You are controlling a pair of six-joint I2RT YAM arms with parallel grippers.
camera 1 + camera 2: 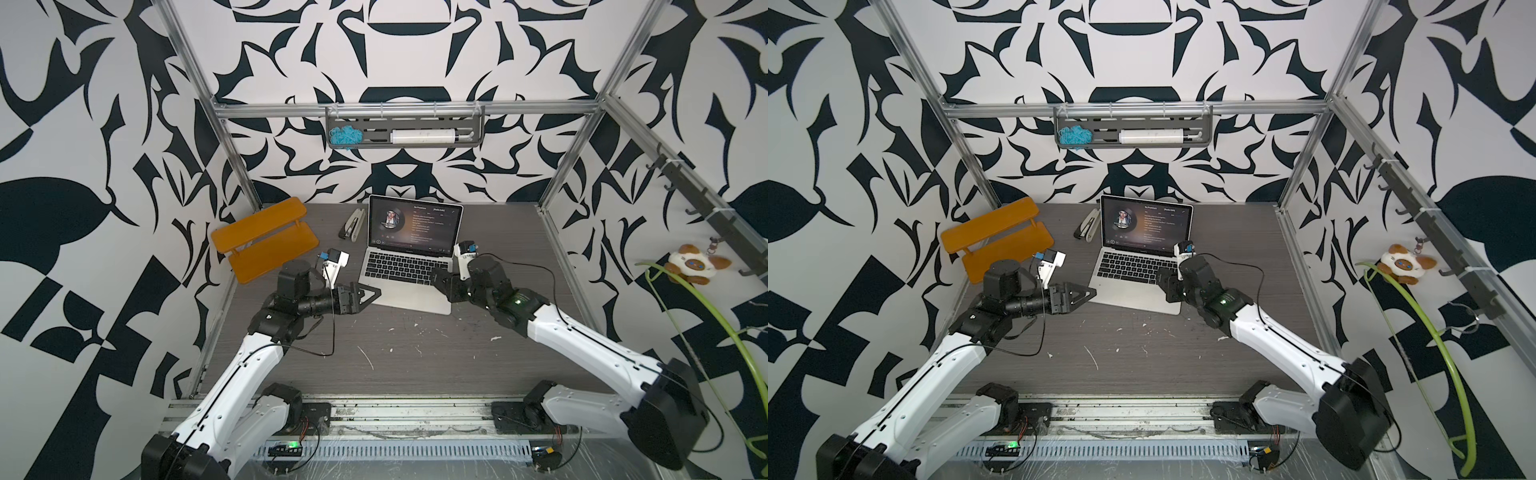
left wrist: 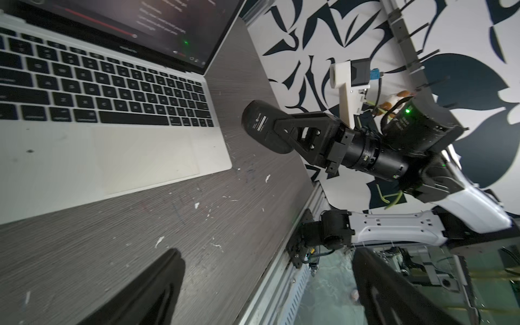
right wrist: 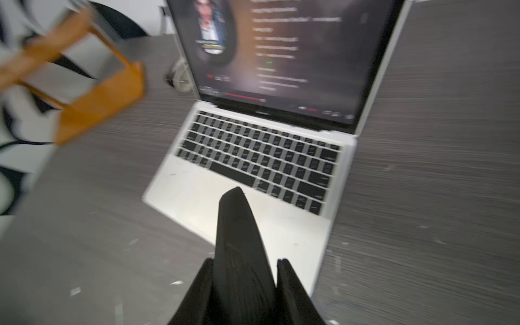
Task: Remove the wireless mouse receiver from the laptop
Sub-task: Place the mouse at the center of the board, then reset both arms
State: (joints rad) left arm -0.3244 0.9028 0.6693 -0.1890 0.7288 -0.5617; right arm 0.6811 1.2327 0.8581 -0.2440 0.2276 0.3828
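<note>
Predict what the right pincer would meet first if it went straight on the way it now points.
Most likely the laptop. The right pincer grips a mouse whose tip hangs over the palm rest, so the mouse would touch there first; its height above is unclear.

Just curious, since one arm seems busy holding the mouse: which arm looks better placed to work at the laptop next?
Probably left. The left claw is open and empty beside the laptop's near corner; the right claw is shut on the black mouse above the laptop. The receiver itself isn't visible.
</note>
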